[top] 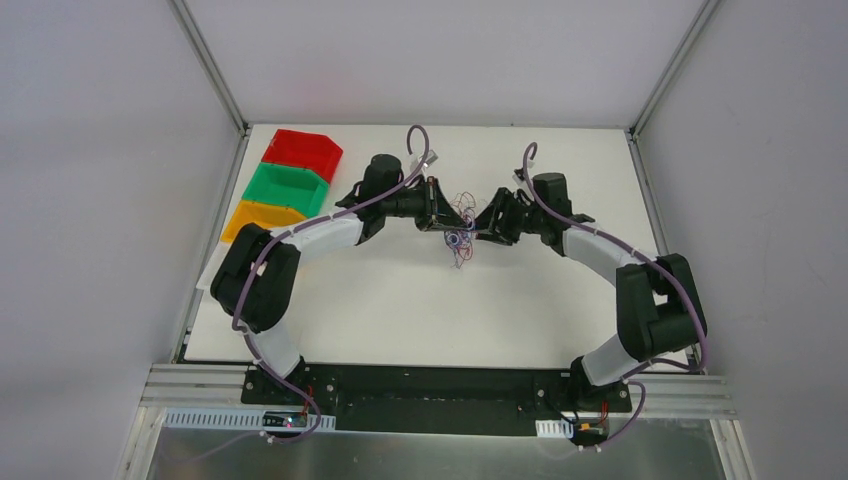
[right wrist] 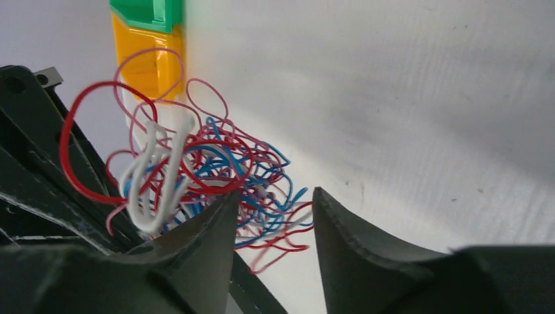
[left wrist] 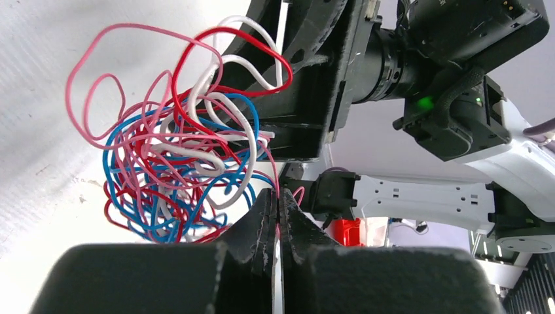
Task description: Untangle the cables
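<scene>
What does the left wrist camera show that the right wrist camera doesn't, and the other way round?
Left wrist only: the left gripper shut on a pink strand of the cables. Right wrist only: the right gripper with jaws apart, the orange bin and the green bin. Both: the red, blue, white and pink tangle over the white table.

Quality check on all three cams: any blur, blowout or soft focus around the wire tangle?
Top external: even light and no glare, but the cables are too small to separate strands. Left wrist: the cables are fairly crisp, the table is blown out white, and the left gripper is dark and soft up close. Right wrist: the right gripper is blurred in the foreground, the yellow bin is soft, and grey shading falls across the table.
</scene>
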Controlling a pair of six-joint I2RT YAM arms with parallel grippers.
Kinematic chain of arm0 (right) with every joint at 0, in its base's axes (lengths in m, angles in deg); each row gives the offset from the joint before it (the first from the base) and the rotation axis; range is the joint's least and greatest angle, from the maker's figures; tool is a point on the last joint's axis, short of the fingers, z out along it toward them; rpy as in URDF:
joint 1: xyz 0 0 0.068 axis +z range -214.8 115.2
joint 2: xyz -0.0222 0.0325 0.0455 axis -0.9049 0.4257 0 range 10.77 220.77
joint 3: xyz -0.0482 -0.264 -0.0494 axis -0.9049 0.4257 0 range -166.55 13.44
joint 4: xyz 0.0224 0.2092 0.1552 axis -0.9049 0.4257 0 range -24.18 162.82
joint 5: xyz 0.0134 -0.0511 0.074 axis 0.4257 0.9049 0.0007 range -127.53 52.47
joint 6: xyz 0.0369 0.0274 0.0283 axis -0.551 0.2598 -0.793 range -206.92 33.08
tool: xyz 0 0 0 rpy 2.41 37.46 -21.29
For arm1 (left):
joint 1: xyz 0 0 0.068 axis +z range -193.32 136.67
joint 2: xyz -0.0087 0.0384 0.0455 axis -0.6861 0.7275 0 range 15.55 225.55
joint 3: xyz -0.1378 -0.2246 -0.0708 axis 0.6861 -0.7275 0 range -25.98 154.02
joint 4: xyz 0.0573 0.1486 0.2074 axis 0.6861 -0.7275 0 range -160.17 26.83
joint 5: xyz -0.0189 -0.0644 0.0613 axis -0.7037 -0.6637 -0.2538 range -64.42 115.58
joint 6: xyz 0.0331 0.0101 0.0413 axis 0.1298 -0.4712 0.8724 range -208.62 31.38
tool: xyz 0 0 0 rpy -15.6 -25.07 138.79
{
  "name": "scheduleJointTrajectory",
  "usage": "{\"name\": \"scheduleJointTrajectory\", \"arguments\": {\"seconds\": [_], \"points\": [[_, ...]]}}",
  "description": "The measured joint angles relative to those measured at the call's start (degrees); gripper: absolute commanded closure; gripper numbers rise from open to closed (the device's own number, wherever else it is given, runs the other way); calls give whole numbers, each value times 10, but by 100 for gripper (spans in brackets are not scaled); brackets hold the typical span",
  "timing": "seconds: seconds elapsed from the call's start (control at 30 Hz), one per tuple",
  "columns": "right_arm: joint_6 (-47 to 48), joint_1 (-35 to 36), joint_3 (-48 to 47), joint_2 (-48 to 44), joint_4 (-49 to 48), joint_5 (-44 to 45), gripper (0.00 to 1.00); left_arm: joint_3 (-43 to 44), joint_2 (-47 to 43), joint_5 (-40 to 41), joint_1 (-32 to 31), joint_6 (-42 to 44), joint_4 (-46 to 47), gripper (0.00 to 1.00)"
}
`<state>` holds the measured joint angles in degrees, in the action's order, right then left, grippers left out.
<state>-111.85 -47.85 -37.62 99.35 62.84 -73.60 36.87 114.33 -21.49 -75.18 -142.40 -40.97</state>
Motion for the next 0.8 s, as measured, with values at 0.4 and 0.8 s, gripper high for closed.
{"name": "scheduleJointTrajectory", "arguments": {"seconds": [0.4,0.8], "points": [[67,-2,-4,9,34,89,100,8,-18,-64,4,-18,-20,100],[214,-132,-45,14,224,180,100,148,-211,-99,93,159,-279,100]]}}
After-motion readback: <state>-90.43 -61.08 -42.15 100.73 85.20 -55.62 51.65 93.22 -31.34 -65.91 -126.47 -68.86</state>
